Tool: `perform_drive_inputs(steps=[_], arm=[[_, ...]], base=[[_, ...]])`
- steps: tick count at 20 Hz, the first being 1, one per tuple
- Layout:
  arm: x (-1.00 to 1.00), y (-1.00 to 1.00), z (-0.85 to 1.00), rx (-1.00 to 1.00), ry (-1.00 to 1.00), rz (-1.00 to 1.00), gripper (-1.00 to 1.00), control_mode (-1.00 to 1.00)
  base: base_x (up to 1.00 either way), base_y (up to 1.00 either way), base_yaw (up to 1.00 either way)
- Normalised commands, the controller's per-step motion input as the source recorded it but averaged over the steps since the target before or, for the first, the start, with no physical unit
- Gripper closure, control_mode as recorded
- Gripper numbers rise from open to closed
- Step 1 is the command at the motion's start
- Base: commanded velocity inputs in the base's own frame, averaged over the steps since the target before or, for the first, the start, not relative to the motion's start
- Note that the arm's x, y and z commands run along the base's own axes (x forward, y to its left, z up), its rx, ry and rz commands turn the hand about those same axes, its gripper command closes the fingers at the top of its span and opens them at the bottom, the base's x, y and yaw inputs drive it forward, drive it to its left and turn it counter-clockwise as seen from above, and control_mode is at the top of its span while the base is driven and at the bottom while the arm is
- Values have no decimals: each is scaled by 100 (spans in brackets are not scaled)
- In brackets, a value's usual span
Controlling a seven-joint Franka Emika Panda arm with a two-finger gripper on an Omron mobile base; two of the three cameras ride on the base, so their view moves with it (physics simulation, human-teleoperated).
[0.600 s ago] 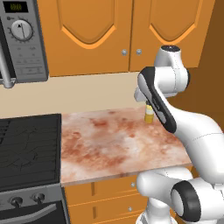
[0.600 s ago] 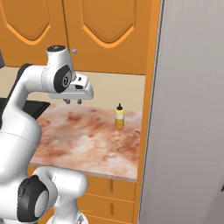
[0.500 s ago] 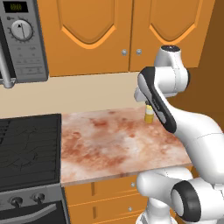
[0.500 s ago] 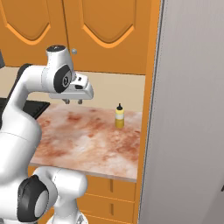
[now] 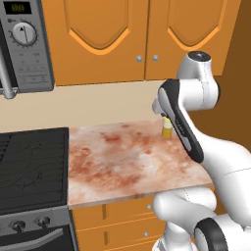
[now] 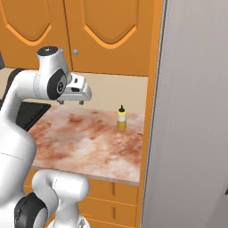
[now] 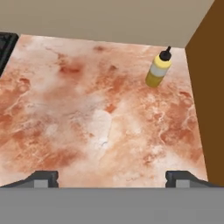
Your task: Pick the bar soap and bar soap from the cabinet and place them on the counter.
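The orange wall cabinet (image 5: 98,39) (image 6: 107,31) has both arched doors closed, with small silver knobs (image 5: 139,58) at the seam. Both bar soaps are hidden. My gripper (image 6: 70,102) (image 7: 111,178) hangs open and empty above the back of the mottled reddish-brown counter (image 5: 122,162) (image 6: 89,138) (image 7: 87,122), below the cabinet doors. In the hand view the two fingertips stand wide apart with bare counter between them. In the left base view my own forearm mostly covers the hand (image 5: 159,105).
A yellow bottle with a dark cap (image 5: 167,128) (image 6: 121,119) (image 7: 158,70) stands at the counter's back right corner. A black stove (image 5: 29,166) lies left of the counter, under a microwave (image 5: 22,44). A tall grey panel (image 6: 191,111) and an orange side wall (image 7: 210,87) close off the right.
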Motion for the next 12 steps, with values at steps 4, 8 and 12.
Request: perform_drive_inputs(steps=[4,8,12], arm=[[-25,12,35,-2,-20,0,-100,-100],[-16,6,46,-3,-15,0,-100,-100],[-10,1,50,-3,-13,0,-100,-100]], base=[[0,0,0],[0,0,0],[0,0,0]])
